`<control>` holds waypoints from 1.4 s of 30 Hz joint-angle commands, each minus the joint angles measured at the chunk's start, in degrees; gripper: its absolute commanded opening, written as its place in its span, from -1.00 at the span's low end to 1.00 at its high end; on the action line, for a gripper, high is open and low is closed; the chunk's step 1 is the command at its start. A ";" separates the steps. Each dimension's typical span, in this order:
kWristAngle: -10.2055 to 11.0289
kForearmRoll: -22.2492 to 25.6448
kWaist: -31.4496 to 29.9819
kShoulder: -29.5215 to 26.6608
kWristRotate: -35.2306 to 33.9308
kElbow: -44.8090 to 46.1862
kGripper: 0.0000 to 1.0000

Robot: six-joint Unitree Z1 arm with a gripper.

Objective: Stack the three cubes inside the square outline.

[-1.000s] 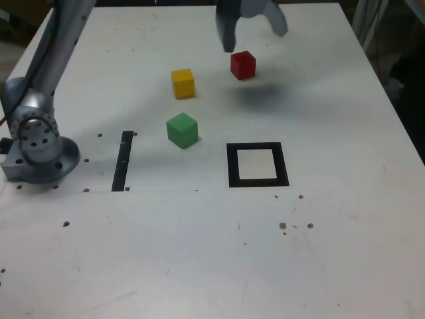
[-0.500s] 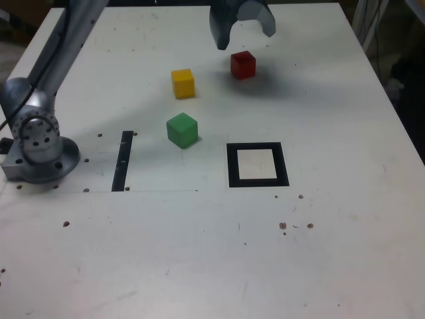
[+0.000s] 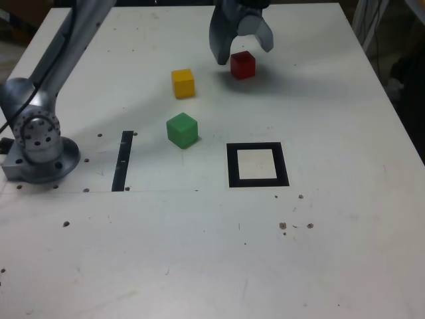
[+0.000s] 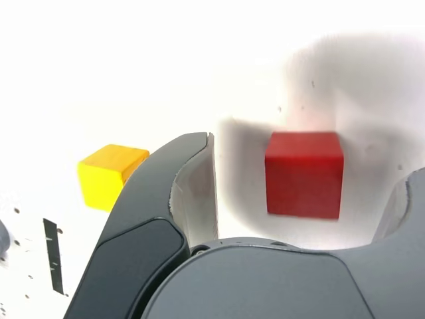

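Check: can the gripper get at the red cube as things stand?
Probably yes. The gripper is open and sits right over the red cube; the wrist view shows the cube between the jaws with nothing crowding it. The yellow cube stands well apart.

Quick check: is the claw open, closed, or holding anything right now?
Claw: open, holding nothing; its fingers straddle the red cube, which sits on the table.
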 commanded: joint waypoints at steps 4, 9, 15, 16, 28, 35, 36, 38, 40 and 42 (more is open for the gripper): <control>-1.47 -1.09 0.33 1.11 0.12 0.60 0.80; -2.97 -2.58 0.28 1.48 0.13 1.48 0.73; -3.10 -3.09 0.38 1.44 0.14 1.36 0.43; -3.13 -3.11 0.44 1.42 0.13 1.31 0.34; -4.53 -5.47 0.60 1.50 0.12 1.89 -0.23; -5.45 -6.38 0.81 1.68 0.98 2.19 -0.35; -5.56 -6.42 0.83 1.67 1.07 2.18 -0.37; -5.64 -6.45 0.85 1.56 1.13 2.13 -0.41; -5.58 -6.35 0.76 1.30 1.16 1.99 -0.46; -5.47 -6.14 0.55 0.85 1.17 1.85 -0.50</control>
